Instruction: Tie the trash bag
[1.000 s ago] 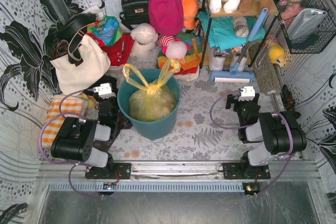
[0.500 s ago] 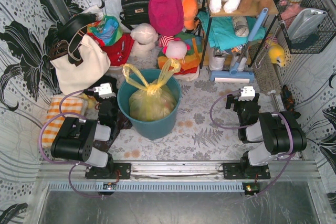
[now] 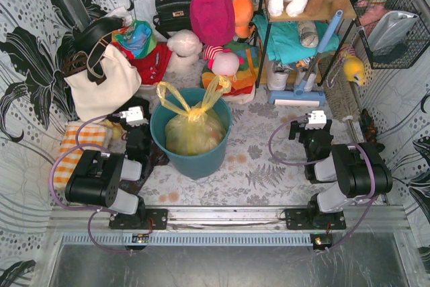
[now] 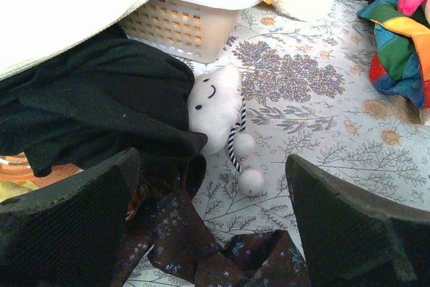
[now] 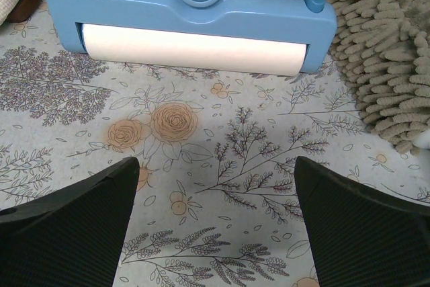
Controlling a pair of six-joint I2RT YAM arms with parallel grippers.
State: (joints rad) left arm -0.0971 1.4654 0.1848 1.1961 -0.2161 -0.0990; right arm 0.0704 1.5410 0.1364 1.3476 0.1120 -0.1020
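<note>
Yellow plastic trash bag (image 3: 194, 129) in teal round bucket (image 3: 195, 159), top looks knotted, two ears up. Both arms' fingers (image 4: 64, 226) (image 5: 363, 226) wide apart, holding nothing.

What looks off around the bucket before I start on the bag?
Nothing spilled or damaged. The yellow trash bag sits upright in the teal bucket, its two handles standing up and tied together. The one oddity: a dark floral cloth lies crumpled on the table right under the open left claw, where it might snag.
</note>
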